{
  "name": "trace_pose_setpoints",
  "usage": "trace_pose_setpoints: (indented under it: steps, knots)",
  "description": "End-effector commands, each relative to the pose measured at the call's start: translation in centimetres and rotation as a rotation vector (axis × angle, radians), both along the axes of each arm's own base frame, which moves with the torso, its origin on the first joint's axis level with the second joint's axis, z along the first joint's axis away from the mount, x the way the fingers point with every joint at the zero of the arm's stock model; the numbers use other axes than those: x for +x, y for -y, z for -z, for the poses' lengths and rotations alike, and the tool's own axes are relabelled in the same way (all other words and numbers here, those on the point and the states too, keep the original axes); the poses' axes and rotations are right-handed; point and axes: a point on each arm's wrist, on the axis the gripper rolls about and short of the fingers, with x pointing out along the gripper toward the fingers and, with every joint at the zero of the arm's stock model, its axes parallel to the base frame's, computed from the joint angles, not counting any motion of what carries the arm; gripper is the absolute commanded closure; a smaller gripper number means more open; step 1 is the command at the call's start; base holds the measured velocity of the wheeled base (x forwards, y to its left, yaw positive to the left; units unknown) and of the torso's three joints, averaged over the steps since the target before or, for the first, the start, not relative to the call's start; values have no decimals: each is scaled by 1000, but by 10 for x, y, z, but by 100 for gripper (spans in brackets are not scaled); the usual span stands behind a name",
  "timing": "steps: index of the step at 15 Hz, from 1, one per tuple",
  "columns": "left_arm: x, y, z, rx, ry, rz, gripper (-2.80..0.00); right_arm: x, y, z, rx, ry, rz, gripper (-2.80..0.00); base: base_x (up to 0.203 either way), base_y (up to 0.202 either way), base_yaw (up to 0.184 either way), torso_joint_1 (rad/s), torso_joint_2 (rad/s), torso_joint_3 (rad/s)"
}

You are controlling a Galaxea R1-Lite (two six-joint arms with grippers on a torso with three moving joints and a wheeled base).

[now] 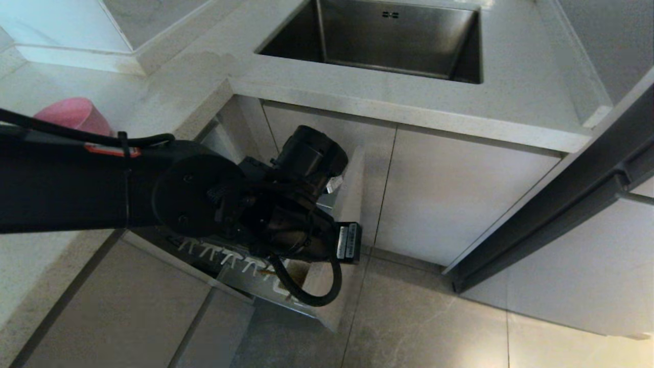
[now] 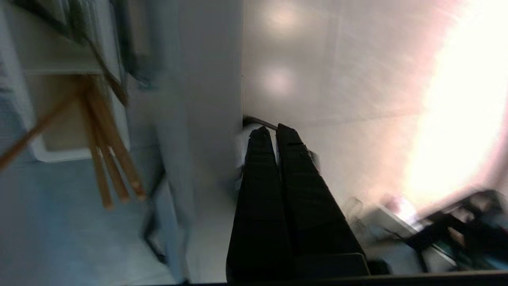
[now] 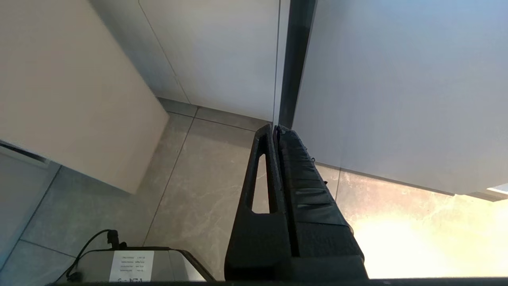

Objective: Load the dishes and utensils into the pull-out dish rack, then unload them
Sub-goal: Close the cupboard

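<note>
Off to one side of my left pincer (image 2: 269, 133), whose jaws are clenched on nothing, the chopsticks (image 2: 111, 147) stand, seemingly in the pull-out dish rack's (image 1: 327, 286) cup, long axis leaning, nearer this arm than my parked right.

No text can be made out: the white label (image 3: 131, 265) on the grey box (image 3: 158, 265) beside the right jaws and the sticker (image 1: 349, 242) on the left wrist camera carry print too small to read.
</note>
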Motion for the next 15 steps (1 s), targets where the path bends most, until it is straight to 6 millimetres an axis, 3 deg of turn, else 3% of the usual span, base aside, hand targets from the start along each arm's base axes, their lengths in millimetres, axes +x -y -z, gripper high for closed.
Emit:
trace_pose_setpoints:
  steps: [1, 9, 15]
  knots:
    - [-3, -5, -7, 33, 56, -25, -280, 0, 0, 0, 0, 1, 0, 0, 0, 0, 0, 0, 0, 0]
    - [-5, -41, -24, 285, 287, -249, -280, 0, 0, 0, 0, 1, 0, 0, 0, 0, 0, 0, 0, 0]
    - [-3, -74, -20, 381, 292, -326, -280, 0, 0, 0, 0, 1, 0, 0, 0, 0, 0, 0, 0, 0]
